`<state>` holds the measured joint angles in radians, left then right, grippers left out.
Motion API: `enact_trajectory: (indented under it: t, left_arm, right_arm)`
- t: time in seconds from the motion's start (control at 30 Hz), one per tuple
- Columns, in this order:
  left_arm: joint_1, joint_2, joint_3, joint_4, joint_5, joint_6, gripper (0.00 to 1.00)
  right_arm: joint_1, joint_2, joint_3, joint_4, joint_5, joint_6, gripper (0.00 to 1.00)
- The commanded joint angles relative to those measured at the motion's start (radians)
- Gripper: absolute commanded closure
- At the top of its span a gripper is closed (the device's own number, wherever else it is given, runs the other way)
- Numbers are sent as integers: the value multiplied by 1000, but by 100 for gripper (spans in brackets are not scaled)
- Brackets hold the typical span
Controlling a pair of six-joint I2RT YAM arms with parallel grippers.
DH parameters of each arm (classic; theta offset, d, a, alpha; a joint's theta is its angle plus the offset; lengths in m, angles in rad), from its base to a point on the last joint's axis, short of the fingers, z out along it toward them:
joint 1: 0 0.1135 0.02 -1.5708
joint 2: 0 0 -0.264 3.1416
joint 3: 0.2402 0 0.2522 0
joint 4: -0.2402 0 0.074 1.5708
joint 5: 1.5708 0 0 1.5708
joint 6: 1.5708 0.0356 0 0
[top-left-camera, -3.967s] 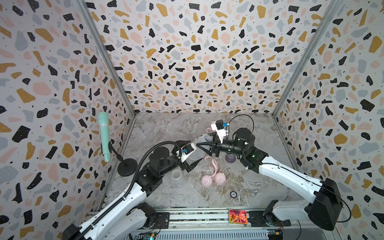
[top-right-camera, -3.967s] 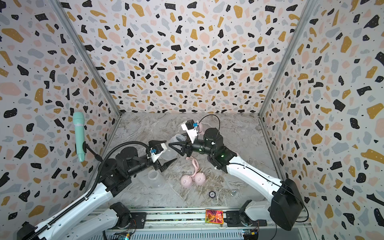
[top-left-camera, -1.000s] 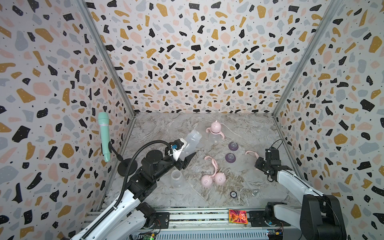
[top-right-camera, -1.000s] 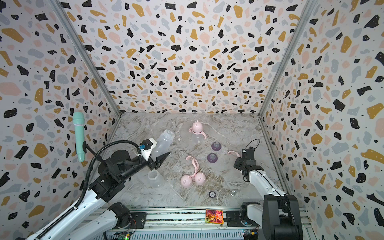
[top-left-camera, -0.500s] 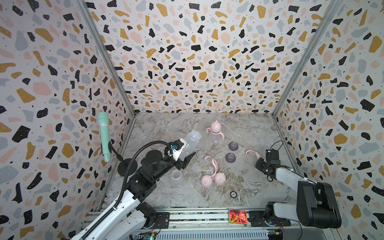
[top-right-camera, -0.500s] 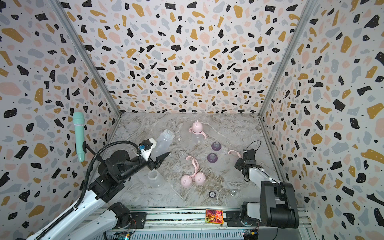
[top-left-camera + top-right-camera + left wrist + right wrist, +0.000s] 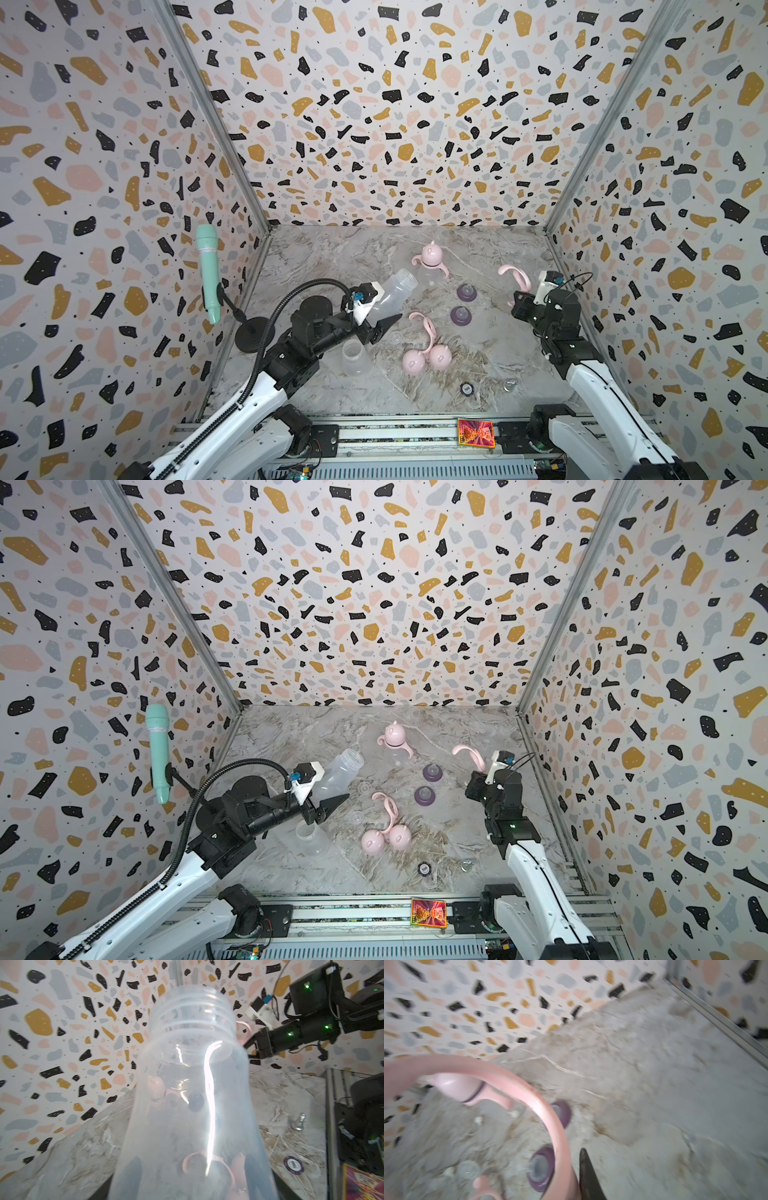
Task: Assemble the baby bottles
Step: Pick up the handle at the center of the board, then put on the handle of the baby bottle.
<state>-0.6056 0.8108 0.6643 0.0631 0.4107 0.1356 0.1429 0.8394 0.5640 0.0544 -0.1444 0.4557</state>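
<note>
both grippers hold bottle parts
left gripper [image 7: 384, 308] clamps a tilted clear bottle [image 7: 394, 290]; right gripper [image 7: 520, 296] is closed on a pink handle ring [image 7: 514, 275].

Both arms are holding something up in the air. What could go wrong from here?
The left end effector holds the clear plastic bottle tilted by its smooth body; it might slip or twist when parts are pressed on. The right end effector pinches the pink two-handled ring by a thin part, so it may swivel and miss the neck. The second clear bottle stands close to the left arm and could be knocked over.
</note>
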Motion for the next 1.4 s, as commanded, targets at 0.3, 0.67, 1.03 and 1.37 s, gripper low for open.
enact_trajectory:
  t: [0.3,0.67,1.03,1.37]
  left_arm:
    - [3,12,29,220,269,-109,71]
    - [3,26,32,279,285,-169,71]
    - [2,34,31,258,274,-149,70]
    - [2,28,36,255,263,-143,70]
  right_arm:
    - [444,108,203,447,-130,-277,100]
    - [644,180,212,550,11,-395,100]
    - [706,244,272,546,77,-411,100]
    - [743,246,231,573,69,-451,100]
